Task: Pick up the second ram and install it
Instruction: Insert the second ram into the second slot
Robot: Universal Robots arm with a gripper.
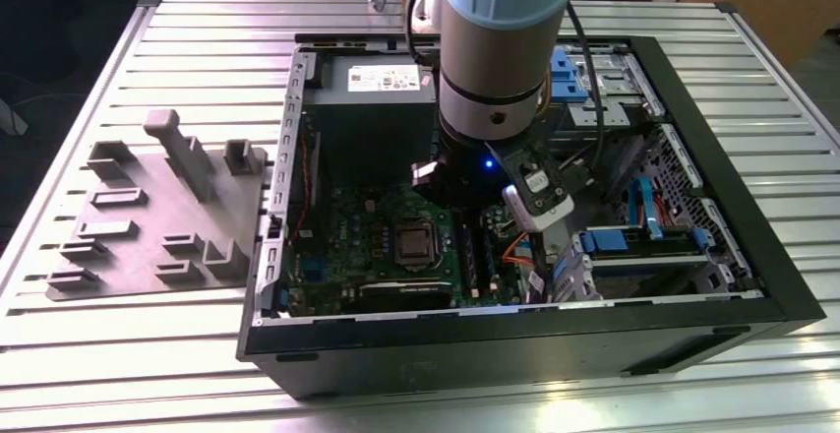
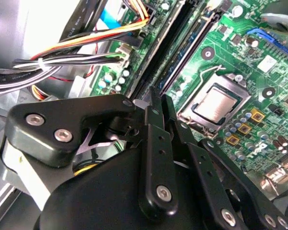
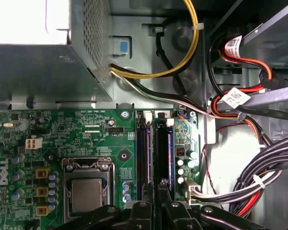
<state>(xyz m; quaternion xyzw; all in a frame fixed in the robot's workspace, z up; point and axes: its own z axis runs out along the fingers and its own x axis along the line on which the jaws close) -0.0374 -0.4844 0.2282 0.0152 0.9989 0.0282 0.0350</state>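
One ribbed metal surface [image 1: 197,354] carries an open computer case [image 1: 735,256] and, to the exterior view's left, a grey fixture plate [image 1: 145,236] with raised blocks. Inside the case, the arm [image 1: 506,49] reaches down over the green motherboard [image 3: 86,134], to the right of the grey power supply [image 1: 374,108] and the processor socket [image 3: 86,187]. The gripper [image 2: 156,103] hangs directly above the memory slots [image 3: 153,153], its fingers drawn close together. The second ram [image 3: 169,148] stands on edge in a slot beneath them; whether they pinch it, I cannot tell
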